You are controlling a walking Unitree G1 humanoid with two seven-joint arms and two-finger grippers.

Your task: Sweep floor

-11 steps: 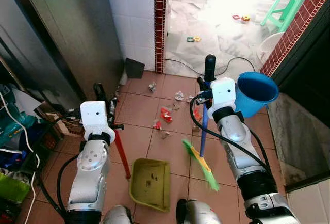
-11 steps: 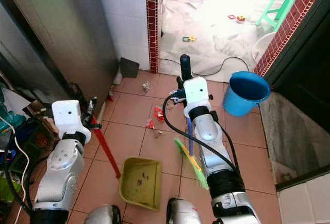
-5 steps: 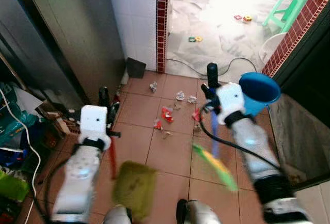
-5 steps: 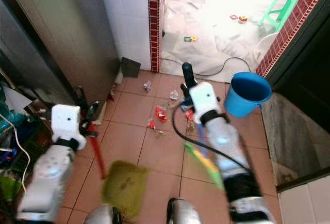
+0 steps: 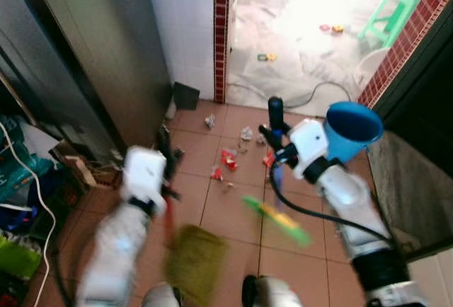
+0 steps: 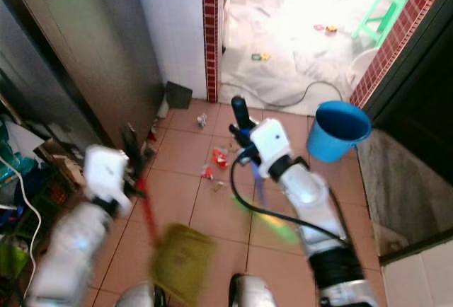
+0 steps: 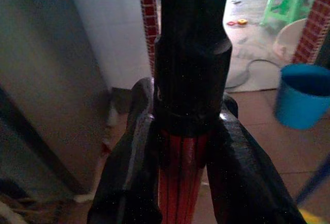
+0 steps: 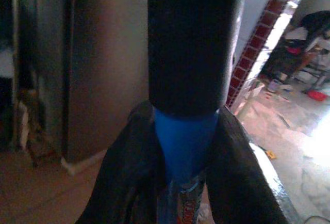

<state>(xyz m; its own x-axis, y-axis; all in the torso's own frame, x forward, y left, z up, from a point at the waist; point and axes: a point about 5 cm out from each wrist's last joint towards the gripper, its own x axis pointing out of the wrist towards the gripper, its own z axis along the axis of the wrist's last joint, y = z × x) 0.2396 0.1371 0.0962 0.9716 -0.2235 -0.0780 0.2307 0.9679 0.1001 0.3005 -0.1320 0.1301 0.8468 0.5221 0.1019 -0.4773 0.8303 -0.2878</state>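
Observation:
An olive-green dustpan (image 5: 195, 262) on a red handle (image 5: 168, 216) hangs blurred over the tiles at lower left. My left gripper (image 7: 183, 146) is shut on that handle just below its black grip. My right gripper (image 8: 185, 146) is shut on the blue broom handle (image 5: 277, 177) under its black grip (image 5: 274, 112). The green and yellow broom head (image 5: 277, 218) is blurred, low over the floor right of the dustpan. Red scraps (image 5: 228, 157) and crumpled white paper (image 5: 209, 119) lie on the terracotta tiles beyond both tools.
A blue bucket (image 5: 352, 129) stands at the right by a brick-red wall edge. A grey metal door (image 5: 85, 52) and clutter (image 5: 21, 180) line the left. Past the red tiled pillar (image 5: 221, 31) a bright floor holds a cable (image 5: 318, 91) and a green stool (image 5: 393, 6).
The broom head swung right and then back left, and the top of its handle tipped left. The left arm and dustpan shifted a little right. Both arms are blurred with motion.

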